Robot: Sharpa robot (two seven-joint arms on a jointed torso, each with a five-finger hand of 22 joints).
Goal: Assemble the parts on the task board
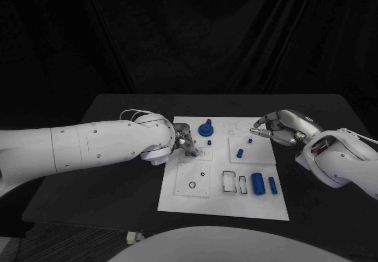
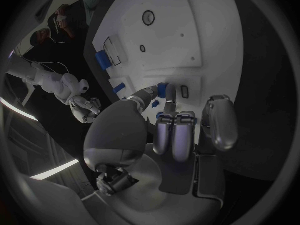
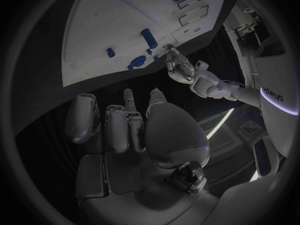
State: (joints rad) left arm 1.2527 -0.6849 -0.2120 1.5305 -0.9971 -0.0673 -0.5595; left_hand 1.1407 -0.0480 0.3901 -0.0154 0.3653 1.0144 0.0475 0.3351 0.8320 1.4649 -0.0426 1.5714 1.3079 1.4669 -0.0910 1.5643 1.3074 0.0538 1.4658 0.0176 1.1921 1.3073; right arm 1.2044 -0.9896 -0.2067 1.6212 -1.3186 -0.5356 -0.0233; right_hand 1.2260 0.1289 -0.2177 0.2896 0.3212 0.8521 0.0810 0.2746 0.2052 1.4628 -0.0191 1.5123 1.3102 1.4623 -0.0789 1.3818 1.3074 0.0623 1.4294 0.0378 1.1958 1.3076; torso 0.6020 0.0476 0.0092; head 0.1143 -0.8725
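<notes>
Mostly flat white task board [image 1: 183, 196], small blue parts [image 1: 258, 182]

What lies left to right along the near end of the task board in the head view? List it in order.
Square plate with a round hole → two empty rectangular slots → thick blue cylinder → thin blue peg, all on the task board.

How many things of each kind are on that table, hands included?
Blue parts: 8
White task board: 1
Robot hands: 2, the left hand and the right hand
Total: 11
</notes>
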